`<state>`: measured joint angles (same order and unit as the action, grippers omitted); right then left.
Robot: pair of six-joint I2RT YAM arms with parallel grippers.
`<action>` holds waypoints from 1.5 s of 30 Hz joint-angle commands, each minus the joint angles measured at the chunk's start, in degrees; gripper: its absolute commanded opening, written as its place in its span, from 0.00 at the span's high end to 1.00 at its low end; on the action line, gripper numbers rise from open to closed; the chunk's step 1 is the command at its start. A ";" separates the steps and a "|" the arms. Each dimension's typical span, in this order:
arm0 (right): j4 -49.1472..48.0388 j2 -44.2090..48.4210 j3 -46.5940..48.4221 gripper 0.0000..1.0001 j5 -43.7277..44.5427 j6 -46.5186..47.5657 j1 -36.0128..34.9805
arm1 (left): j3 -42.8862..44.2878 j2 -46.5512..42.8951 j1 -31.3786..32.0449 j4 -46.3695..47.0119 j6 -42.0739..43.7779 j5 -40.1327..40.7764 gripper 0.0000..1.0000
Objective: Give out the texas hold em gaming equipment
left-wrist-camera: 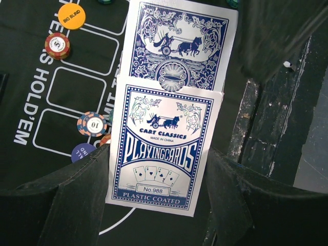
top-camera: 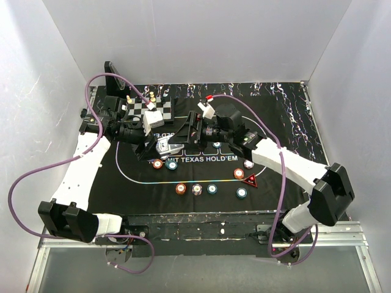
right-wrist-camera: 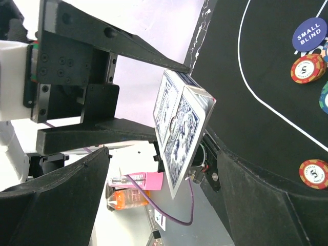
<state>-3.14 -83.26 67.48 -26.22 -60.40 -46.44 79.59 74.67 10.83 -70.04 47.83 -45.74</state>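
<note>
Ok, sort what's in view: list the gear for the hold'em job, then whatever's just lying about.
For the job:
playing-card box, poker chips, big blind disc, small blind disc, red triangular marker, hold'em mat.

Just lying about:
chessboard, chess pieces.

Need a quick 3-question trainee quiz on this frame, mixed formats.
1. True or false: the left tool is shut on the card box.
2. The yellow disc reads: A) BIG BLIND, B) SMALL BLIND, C) DEALER.
3. Fill in: the right tool, at that box, has its jaws ____.
Key: 1 true; 2 A; 3 open.
</note>
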 commanded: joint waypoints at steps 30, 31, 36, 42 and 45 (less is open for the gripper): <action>-21.12 -4.36 -6.04 0.77 -2.96 -14.83 -1.29 | 2.42 -4.10 3.41 2.71 1.82 -5.06 0.02; -22.51 -4.71 -6.31 0.78 -3.31 -15.62 -1.29 | 1.37 -4.53 3.41 3.41 2.26 -5.07 0.02; -28.14 -5.86 -7.89 0.77 -4.63 -18.87 -1.38 | -4.00 -6.91 3.41 5.97 7.08 -4.72 0.02; -28.59 -6.47 -6.75 0.78 -5.51 -18.87 -2.17 | -10.59 -10.60 3.32 16.58 6.40 -2.69 0.02; -28.59 -7.09 -6.31 0.78 -6.04 -18.96 -2.87 | -12.62 -10.34 3.32 19.24 6.30 -1.73 0.02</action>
<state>-26.13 -89.65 59.16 -30.37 -78.35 -48.25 68.71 65.65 14.02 -57.56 53.41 -47.99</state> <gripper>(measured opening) 0.290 0.981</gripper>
